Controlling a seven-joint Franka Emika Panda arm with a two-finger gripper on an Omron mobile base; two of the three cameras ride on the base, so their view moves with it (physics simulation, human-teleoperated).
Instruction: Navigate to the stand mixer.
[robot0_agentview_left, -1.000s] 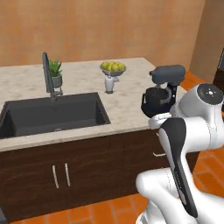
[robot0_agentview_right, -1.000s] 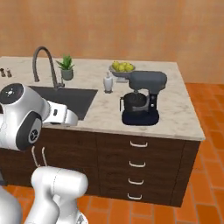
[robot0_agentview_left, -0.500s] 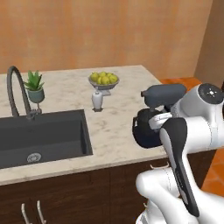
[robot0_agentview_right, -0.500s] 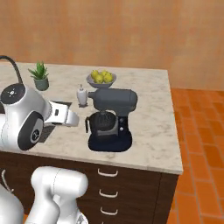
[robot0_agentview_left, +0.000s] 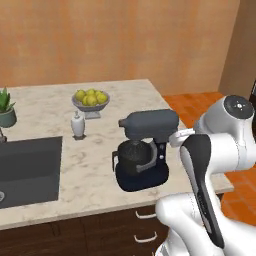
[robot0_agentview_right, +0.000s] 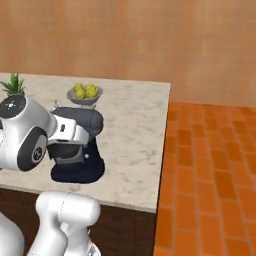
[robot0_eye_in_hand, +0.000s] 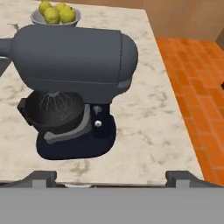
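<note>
Stand mixer (robot0_agentview_left: 145, 150) sits upright on the pale marbled counter (robot0_agentview_left: 95, 185), close to the counter's front edge and not far from its right-hand end; flat dark base planted, dark handled bowl under the rounded head, whisk visible inside the bowl in the hand view. From the mixer, the fruit bowl (robot0_agentview_left: 90, 101) of yellow-green fruit lies toward the back wall, well apart; the small white soap bottle (robot0_agentview_left: 77, 125) stands behind and to the mixer's left, apart from it. Further left of the mixer — dark sink (robot0_agentview_left: 27, 167) set into the counter, and a potted plant (robot0_agentview_left: 6, 107) near the back. Bare counter surrounds the mixer on all sides; a strip of open stone runs between its base and the front edge, a wider patch between it and the right end. Beyond that end, orange tiled floor (robot0_agentview_right: 210, 165). Pincer (robot0_eye_in_hand: 111, 177): the two dark tips stand far apart at the bottom of the hand view, wide, holding nothing, aimed at the mixer from the front.
</note>
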